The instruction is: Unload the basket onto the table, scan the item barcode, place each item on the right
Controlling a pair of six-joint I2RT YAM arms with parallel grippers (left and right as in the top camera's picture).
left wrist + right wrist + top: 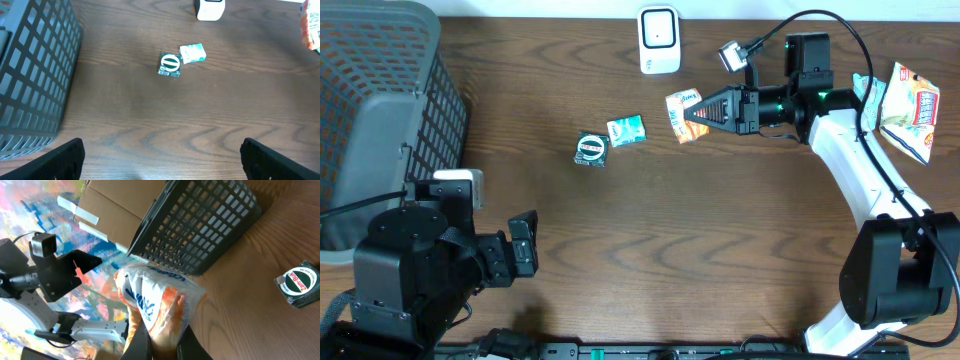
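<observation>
My right gripper (694, 113) is shut on an orange-and-white snack packet (681, 111), held above the table just below and right of the white barcode scanner (659, 40). In the right wrist view the crinkled packet (160, 300) sticks out from between the fingers (139, 342), tilted toward the basket side. My left gripper (523, 248) hangs open at the front left, far from the packet, with nothing between its fingers (65, 160).
A square green-and-white packet (591, 149) and a small teal packet (626, 130) lie mid-table. A dark mesh basket (380, 120) fills the back left. Another snack bag (910, 98) lies at the far right behind my right arm.
</observation>
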